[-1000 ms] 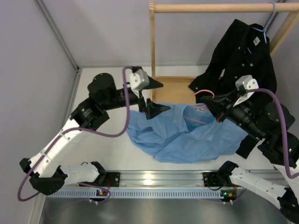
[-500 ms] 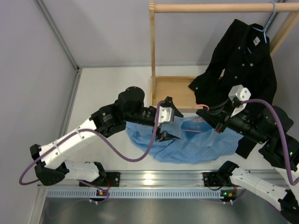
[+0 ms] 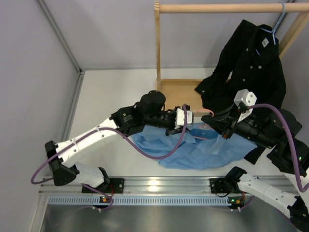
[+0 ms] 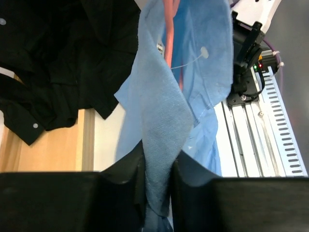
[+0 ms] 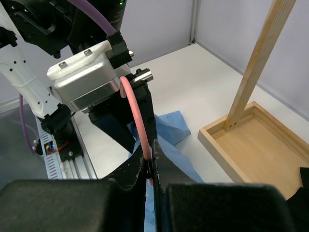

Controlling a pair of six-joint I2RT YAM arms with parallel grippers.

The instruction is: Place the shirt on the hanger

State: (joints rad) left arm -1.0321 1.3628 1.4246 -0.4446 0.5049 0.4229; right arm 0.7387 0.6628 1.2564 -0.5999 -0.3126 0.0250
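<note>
Since a second ago our left arm has come down and a little to the right over the middle of the table. Its left gripper (image 4: 158, 166), wide then, now pinches a lifted fold of the blue shirt (image 4: 164, 121) between its jaws. The rest of the blue shirt lies crumpled in the middle of the white table (image 3: 111, 96), towards the near side.

Just right of that fold runs the pink hanger (image 5: 136, 111). The right gripper (image 5: 150, 170) is clamped tight on its wire and holds it over the cloth.

We judge the task to be about half done. Both things are in hand and brought together, and one shoulder of the shirt is already on the hanger. The other shoulder remains to be threaded on.

The table is smooth and pale, with a metal rail (image 3: 154, 186) along its near edge. A wooden rack (image 3: 157, 48) stands at the far side over a shallow wooden tray (image 3: 176, 94). At far right a black shirt (image 3: 251, 53) hangs on a pale blue hanger (image 3: 277, 24). Grey walls close the space.
</note>
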